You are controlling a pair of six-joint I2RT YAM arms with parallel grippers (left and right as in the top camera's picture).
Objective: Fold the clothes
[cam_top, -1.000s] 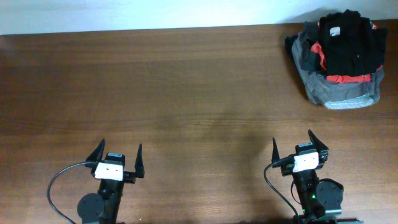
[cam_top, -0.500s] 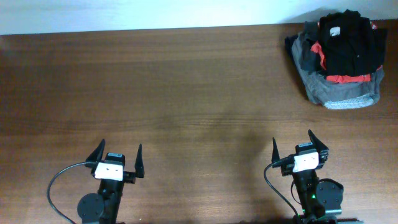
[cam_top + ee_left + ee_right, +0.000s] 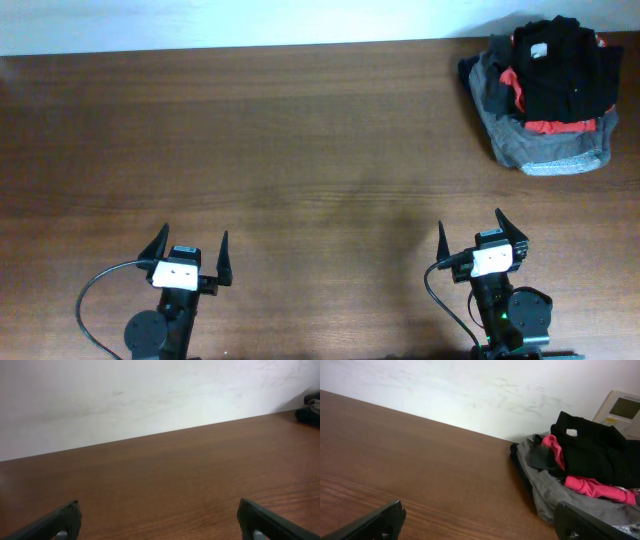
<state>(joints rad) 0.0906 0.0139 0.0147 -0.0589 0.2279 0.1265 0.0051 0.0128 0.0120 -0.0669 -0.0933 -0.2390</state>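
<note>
Black garment (image 3: 565,70) crumpled on top of pile at far right corner of bench (image 3: 300,130), white label facing up. Red garment (image 3: 555,127) peeks out beneath it, grey garment (image 3: 545,152) at bottom. Left pincer (image 3: 195,232) over near left of bench, fingers spread wide, empty. Right pincer (image 3: 470,220) over near right, fingers spread wide, empty. Both well apart from pile.

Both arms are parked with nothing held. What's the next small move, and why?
Probably reach the right gripper toward the black garment at the far right: that arm is nearer, its jaws stand open, and the garment lies bunched, not spread.
</note>
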